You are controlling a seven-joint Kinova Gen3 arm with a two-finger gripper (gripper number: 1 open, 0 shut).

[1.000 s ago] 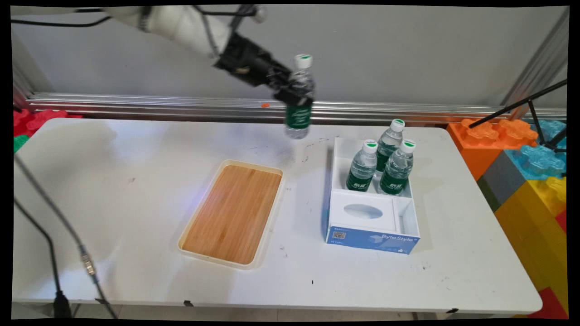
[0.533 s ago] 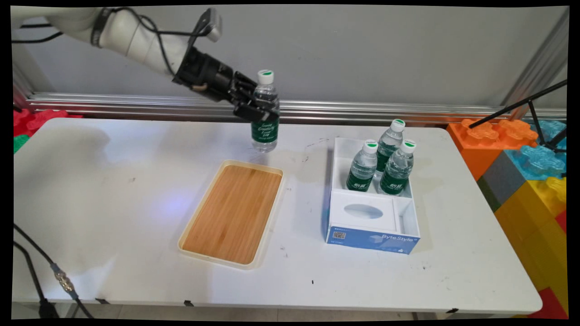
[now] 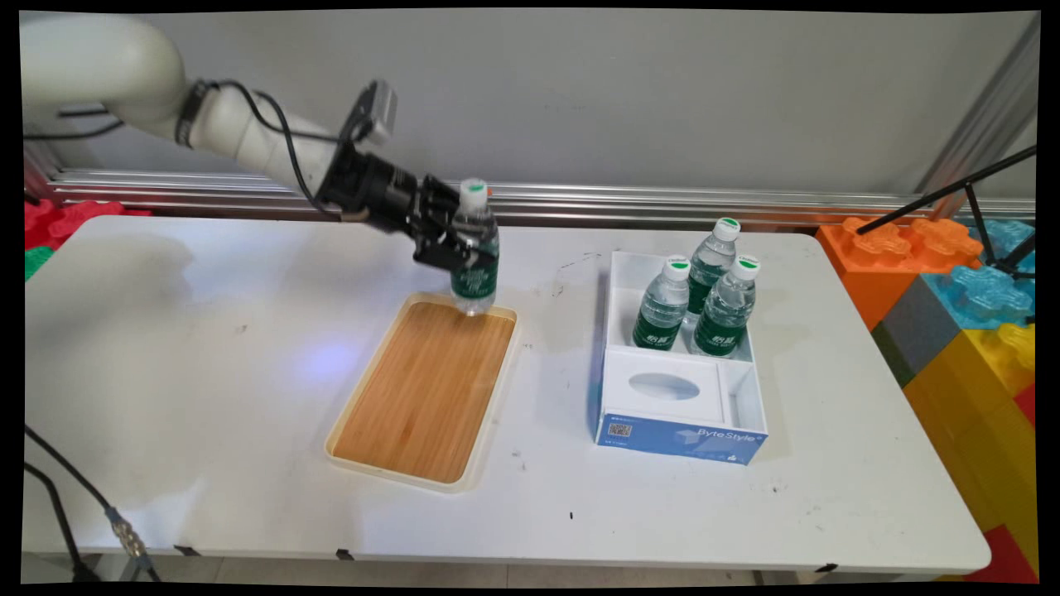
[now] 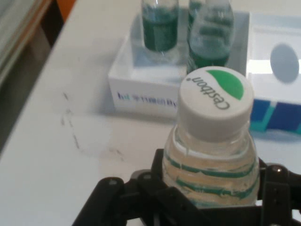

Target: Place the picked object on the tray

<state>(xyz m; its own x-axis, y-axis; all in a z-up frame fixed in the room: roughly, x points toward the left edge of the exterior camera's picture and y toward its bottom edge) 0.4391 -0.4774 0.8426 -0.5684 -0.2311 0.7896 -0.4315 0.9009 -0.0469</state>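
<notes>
Bottle in my grip: the black gripper [image 3: 464,248] is clamped on a small water bottle [image 3: 475,263], one finger on each side of its clear ribbed body just above the green label, and I hold it upright over the far end of the bamboo tray [image 3: 424,391], its base at or just above the wood; I cannot tell whether it touches. From the hand view the white cap with its green mark [image 4: 215,101] fills the middle, and the fingers [image 4: 270,188] press the shoulder of the bottle. I judge it full, so fairly heavy for its size, with thin plastic walls that give under a hard squeeze and a smooth skin that may slip; the ribbed band above the label looks the surest place to hold. To the right on the white table [image 3: 207,331], well apart, an open blue-and-white box [image 3: 677,414] keeps three more bottles [image 3: 700,294] standing in its far compartment.
</notes>
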